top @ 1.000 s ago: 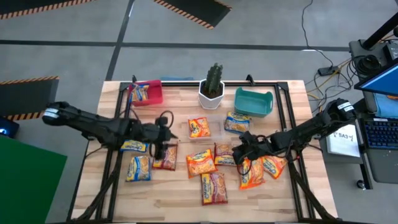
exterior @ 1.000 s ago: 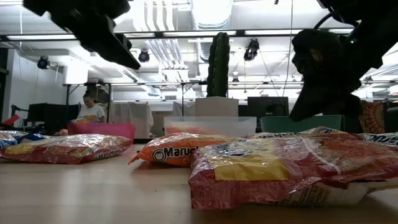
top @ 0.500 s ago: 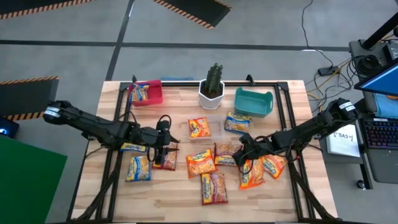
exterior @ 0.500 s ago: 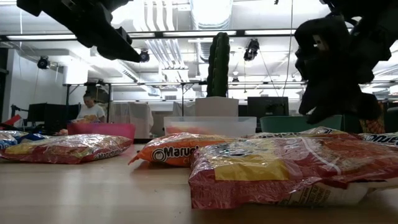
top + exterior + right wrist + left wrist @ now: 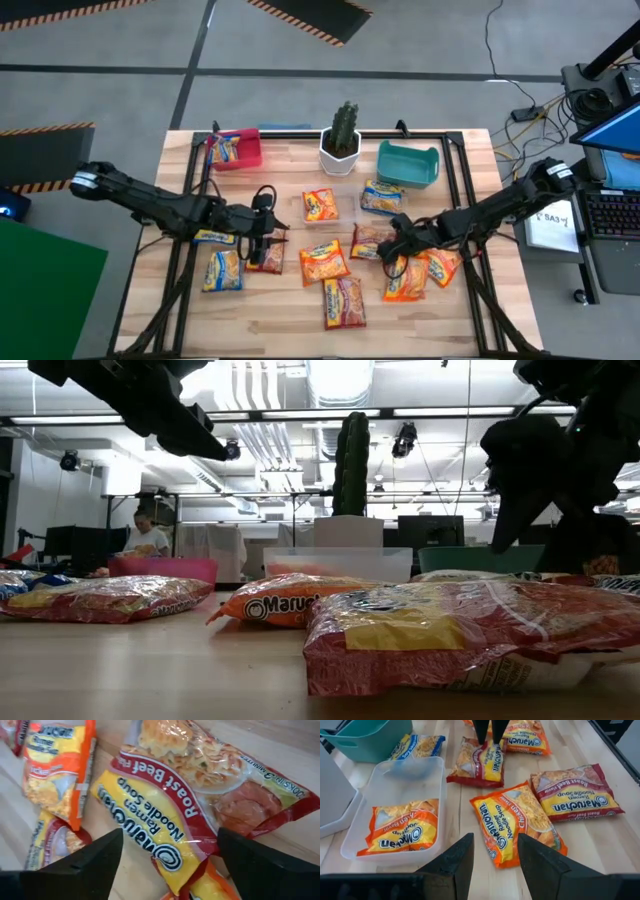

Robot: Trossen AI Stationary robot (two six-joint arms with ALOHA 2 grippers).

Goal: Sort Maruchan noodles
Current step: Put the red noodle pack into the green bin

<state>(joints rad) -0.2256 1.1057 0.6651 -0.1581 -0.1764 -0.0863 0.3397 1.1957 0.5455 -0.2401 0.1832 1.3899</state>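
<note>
My right gripper hangs spread wide over the Roast Beef packet; closing now, I risk snagging the overlapping orange packet too

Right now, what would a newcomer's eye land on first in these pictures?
The bright ramen packets scattered across the middle of the wooden table, both dark arms reaching in from the sides. The right tool hangs open over a Roast Beef packet, and the left tool is poised open, nothing between its fingers. At the back stand a potted cactus, flanked by a red bin and a teal bin.
</note>
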